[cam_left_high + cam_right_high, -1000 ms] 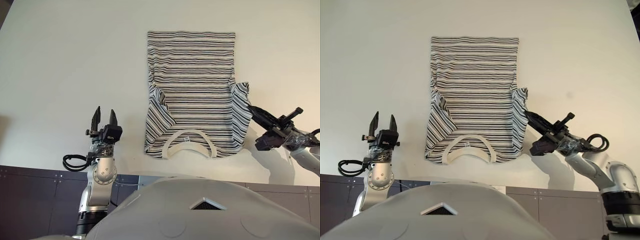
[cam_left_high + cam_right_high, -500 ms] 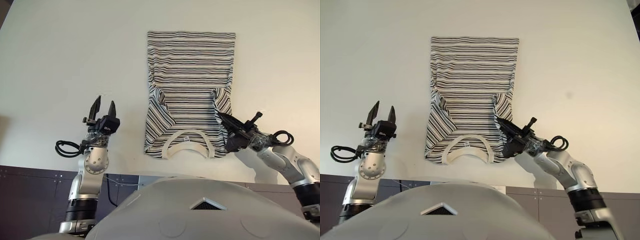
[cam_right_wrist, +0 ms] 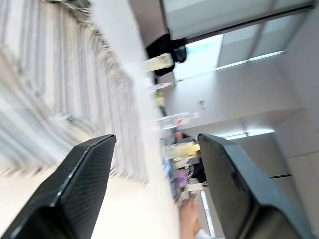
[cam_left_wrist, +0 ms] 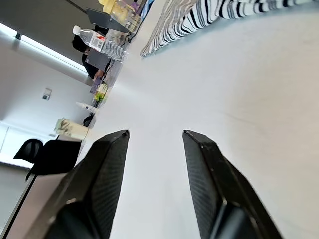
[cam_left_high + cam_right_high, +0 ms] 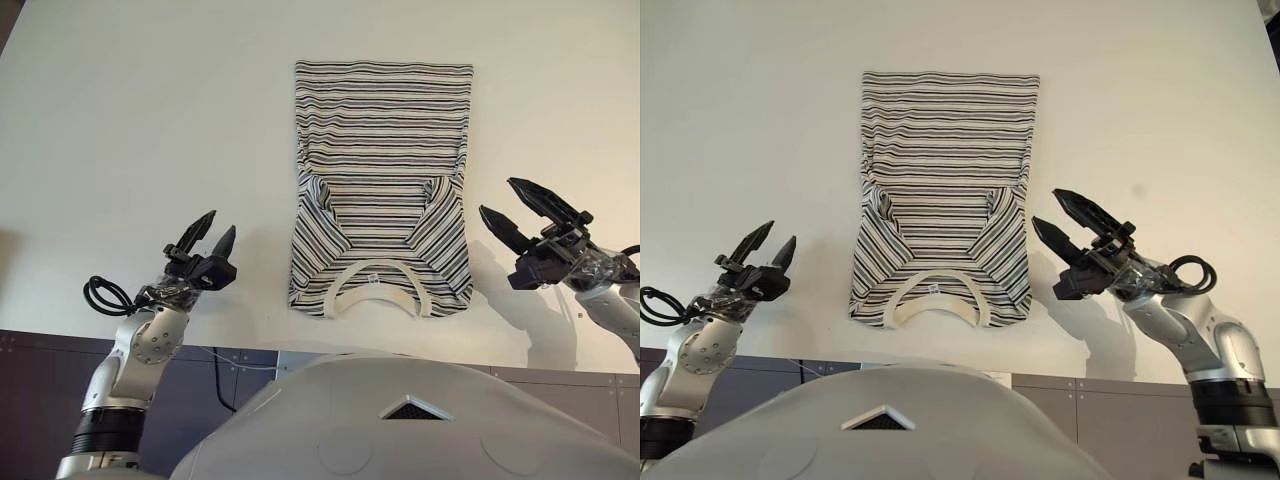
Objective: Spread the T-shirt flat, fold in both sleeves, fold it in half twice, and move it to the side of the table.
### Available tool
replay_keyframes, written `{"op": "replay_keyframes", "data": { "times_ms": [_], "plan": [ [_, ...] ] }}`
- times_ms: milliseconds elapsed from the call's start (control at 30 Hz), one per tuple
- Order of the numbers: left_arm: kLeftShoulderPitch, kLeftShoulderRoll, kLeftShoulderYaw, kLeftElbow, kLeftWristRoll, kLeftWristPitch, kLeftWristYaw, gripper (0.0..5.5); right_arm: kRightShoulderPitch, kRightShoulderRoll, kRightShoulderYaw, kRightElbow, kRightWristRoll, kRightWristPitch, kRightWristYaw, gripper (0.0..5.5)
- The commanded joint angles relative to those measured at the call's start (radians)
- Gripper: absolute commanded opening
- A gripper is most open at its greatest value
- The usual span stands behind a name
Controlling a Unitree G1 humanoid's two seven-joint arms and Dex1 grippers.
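Both sleeves (image 5: 440, 215) now folded on black-and-white striped T-shirt (image 5: 380, 120) | black right gripper (image 5: 497, 196) withdrew beside it, jaws apart | black left gripper (image 5: 222, 221) likewise apart | halving next

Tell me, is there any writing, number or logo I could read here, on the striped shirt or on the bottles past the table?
No text can be read in any view.
On the T-shirt: a small tag inside the collar, too small to read.
On the water bottle beyond the table: a label, too blurred to read.
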Motion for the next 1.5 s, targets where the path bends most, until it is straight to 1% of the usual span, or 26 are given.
{"op": "replay_keyframes", "data": {
  "times_ms": [33,100,200,333,400,533,700,833,933,1067,1167,1233,1333,1367,1500],
  "plan": [
    [0.018,0.148,-0.083,0.001,-0.047,-0.101,-0.192,2.18,0.015,-0.179,0.136,0.18,0.014,-0.124,0.186,3.01],
    [0.004,0.183,-0.13,-0.013,-0.074,-0.106,-0.281,2.53,-0.017,-0.239,0.224,0.18,0.083,-0.134,0.337,3.01],
    [-0.03,0.228,-0.172,-0.021,-0.077,-0.118,-0.367,2.97,-0.068,-0.259,0.296,0.117,0.169,-0.117,0.466,3.01],
    [-0.067,0.301,-0.216,-0.044,-0.107,-0.154,-0.469,2.97,-0.099,-0.263,0.335,0.056,0.261,-0.084,0.562,3.01],
    [-0.083,0.318,-0.237,-0.056,-0.118,-0.169,-0.502,2.97,-0.099,-0.277,0.342,0.036,0.29,-0.082,0.594,3.01],
    [-0.17,0.287,-0.309,0.0,-0.081,-0.216,-0.53,2.97,-0.12,-0.232,0.356,0.018,0.294,-0.073,0.633,3.01],
    [-0.271,0.261,-0.365,0.094,-0.008,-0.302,-0.504,2.97,-0.118,-0.162,0.344,0.033,0.236,-0.055,0.606,3.01],
    [-0.294,0.254,-0.401,0.124,0.03,-0.358,-0.488,2.97,-0.114,-0.153,0.329,0.063,0.209,-0.073,0.585,3.01],
    [-0.277,0.264,-0.426,0.122,0.062,-0.409,-0.483,2.97,-0.126,-0.146,0.33,0.059,0.208,-0.079,0.584,3.01],
    [-0.301,0.262,-0.429,0.143,0.105,-0.429,-0.455,2.97,-0.144,-0.14,0.336,0.065,0.207,-0.093,0.587,3.01],
    [-0.327,0.233,-0.429,0.183,0.153,-0.431,-0.408,2.35,-0.162,-0.136,0.341,0.076,0.204,-0.108,0.591,2.38],
    [-0.337,0.233,-0.433,0.2,0.167,-0.442,-0.393,1.91,-0.158,-0.133,0.34,0.08,0.199,-0.115,0.587,1.93],
    [-0.344,0.239,-0.444,0.205,0.161,-0.446,-0.383,1.39,-0.149,-0.125,0.338,0.074,0.205,-0.121,0.58,1.36],
    [-0.346,0.241,-0.447,0.203,0.152,-0.444,-0.383,1.16,-0.142,-0.124,0.336,0.064,0.211,-0.12,0.579,1.08],
    [-0.334,0.256,-0.446,0.189,0.082,-0.419,-0.4,0.71,-0.096,-0.119,0.319,0.021,0.234,-0.09,0.572,0.17]
  ]
}}
